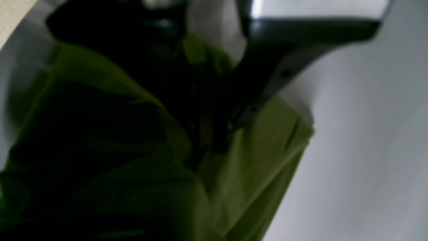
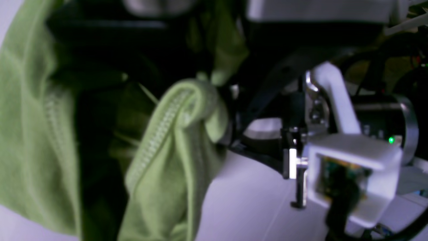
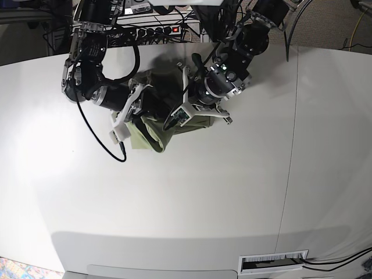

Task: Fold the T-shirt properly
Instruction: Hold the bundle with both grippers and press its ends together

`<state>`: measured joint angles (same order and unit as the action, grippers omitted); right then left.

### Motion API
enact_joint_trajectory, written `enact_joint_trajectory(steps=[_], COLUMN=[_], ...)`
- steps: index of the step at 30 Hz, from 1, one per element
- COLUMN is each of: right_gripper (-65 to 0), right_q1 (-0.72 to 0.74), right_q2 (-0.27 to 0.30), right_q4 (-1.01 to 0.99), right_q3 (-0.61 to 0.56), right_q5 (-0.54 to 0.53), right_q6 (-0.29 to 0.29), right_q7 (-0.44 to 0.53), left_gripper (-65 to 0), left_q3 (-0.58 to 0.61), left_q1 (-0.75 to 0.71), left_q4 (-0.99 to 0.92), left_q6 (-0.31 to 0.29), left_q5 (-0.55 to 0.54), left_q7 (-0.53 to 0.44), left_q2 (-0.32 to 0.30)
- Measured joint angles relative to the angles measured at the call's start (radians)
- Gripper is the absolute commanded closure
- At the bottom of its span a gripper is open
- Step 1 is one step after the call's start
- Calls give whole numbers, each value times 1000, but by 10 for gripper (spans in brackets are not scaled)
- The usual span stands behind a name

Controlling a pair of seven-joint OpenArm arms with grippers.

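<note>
The green T-shirt point(image 3: 152, 135) lies bunched in a small heap at the back of the white table point(image 3: 174, 197), between my two arms. My left gripper point(image 3: 196, 111) reaches into the heap from the right. In the left wrist view its dark fingers point(image 1: 260, 83) are closed on a fold of the T-shirt point(image 1: 260, 150), pinched at the left gripper point(image 1: 210, 134). My right gripper point(image 3: 143, 108) comes in from the left. In the right wrist view the right gripper point(image 2: 217, 87) is closed on a bunched hem of the T-shirt point(image 2: 167, 160). Much of the cloth is in shadow.
The left arm's white wrist camera housing point(image 2: 351, 174) sits close beside the right gripper. A power strip and cables point(image 3: 157, 29) lie behind the table's back edge. A table seam point(image 3: 290, 145) runs down the right side. A vent slot point(image 3: 273, 261) is at the front.
</note>
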<state>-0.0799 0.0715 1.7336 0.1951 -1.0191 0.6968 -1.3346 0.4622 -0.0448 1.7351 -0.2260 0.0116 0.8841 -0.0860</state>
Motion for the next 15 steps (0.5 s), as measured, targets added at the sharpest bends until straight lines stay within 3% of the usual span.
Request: enact_joint_trajectory(steps=[8, 15], right_gripper=[0, 0], right_q1=[0, 0], right_q2=[0, 0], right_q4=[0, 0], right_q3=[-19, -19], right_q5=[54, 54], right_q6=[0, 0], right_q7=[38, 45], left_gripper=[-65, -65], left_q3=[0, -62], left_q1=[-2, -5], left_q4=[48, 80], left_q6=[-2, -3], left_q5=[-85, -55], left_q7=[-3, -37], left_q2=[-3, -2])
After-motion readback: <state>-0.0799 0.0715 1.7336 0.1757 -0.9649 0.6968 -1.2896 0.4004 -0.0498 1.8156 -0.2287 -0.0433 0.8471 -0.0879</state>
